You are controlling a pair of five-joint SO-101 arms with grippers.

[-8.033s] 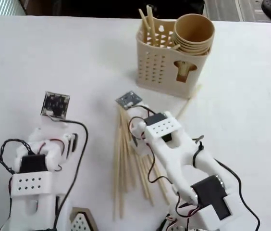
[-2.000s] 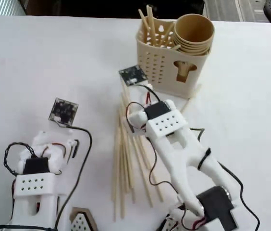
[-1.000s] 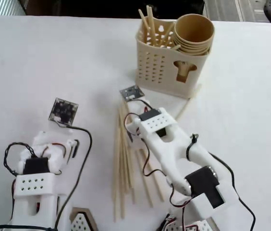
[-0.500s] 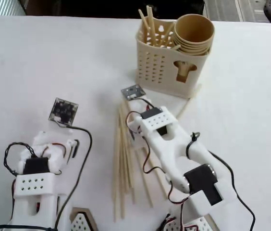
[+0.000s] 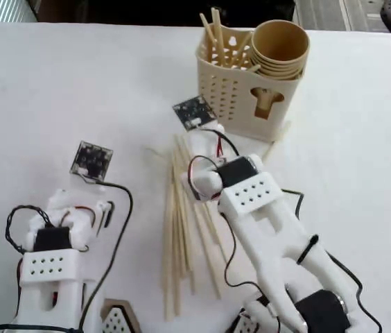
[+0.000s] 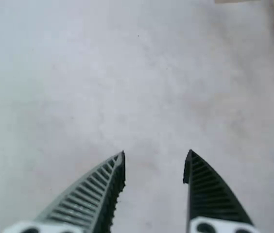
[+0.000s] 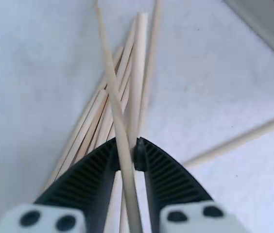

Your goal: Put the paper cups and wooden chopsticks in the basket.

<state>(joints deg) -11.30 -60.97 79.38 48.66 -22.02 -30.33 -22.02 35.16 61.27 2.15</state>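
My right claw (image 7: 136,143) is closed on two chopsticks (image 7: 111,77), crossed at the fingertips, I judge, so they can stand in the basket (image 5: 231,97) at the far side, where the cups (image 5: 279,43) sit stacked. The pile (image 5: 177,229) lies on the desk (image 5: 77,76) beneath. My left claw (image 6: 154,156) hangs open, idle.

We note a white table (image 5: 57,76) under even light. Beyond the table's far edge runs a dark strip (image 5: 147,10); a pale slatted panel (image 5: 1,8) sits past its far-left corner.
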